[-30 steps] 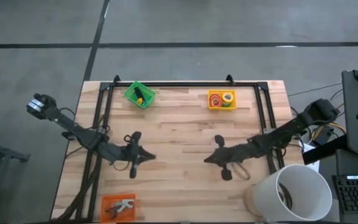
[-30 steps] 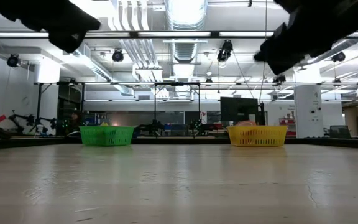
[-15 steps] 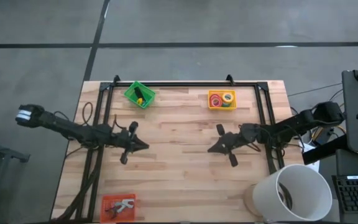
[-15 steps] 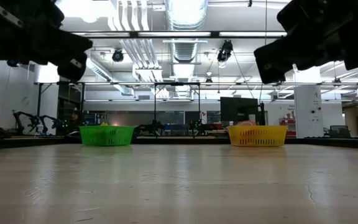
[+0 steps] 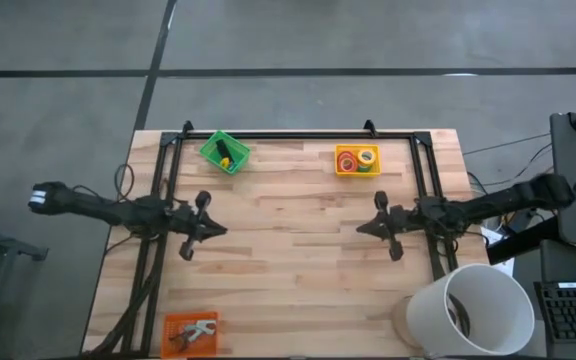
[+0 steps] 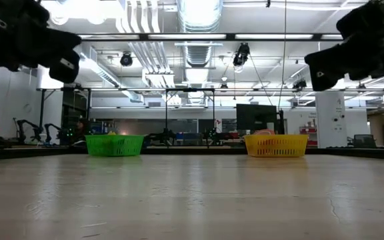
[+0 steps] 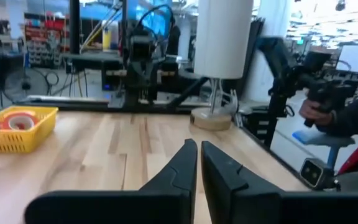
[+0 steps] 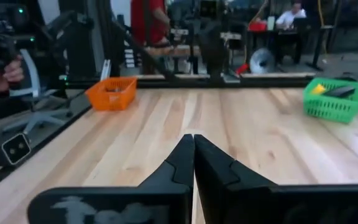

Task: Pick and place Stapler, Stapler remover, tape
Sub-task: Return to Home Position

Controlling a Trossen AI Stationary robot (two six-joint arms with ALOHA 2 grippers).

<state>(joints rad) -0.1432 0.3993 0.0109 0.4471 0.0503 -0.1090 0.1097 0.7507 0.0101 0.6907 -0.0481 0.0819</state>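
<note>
Stapler [image 5: 222,149] inside green bin [image 5: 240,153]

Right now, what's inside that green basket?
In the green basket, a black stapler and a yellow item show; whatever lies beneath them is covered.

On my screen the table [image 5: 298,270] is pale wood in long plank stripes, edged by a black frame [image 5: 298,135]. The green bin [image 5: 209,152] shows the black stapler [image 5: 222,149] and a yellow piece [image 5: 226,162]. The yellow bin [image 5: 339,160] has a red-orange roll [image 5: 348,160] and a green roll [image 5: 366,156]. The orange bin [image 5: 168,322] has pale bits [image 5: 198,328]. My left gripper [image 7: 198,146] and right gripper [image 8: 193,138] are both black. The cylinder [image 5: 488,300] is white, and the floor [image 5: 368,40] is grey with dark lines.
</note>
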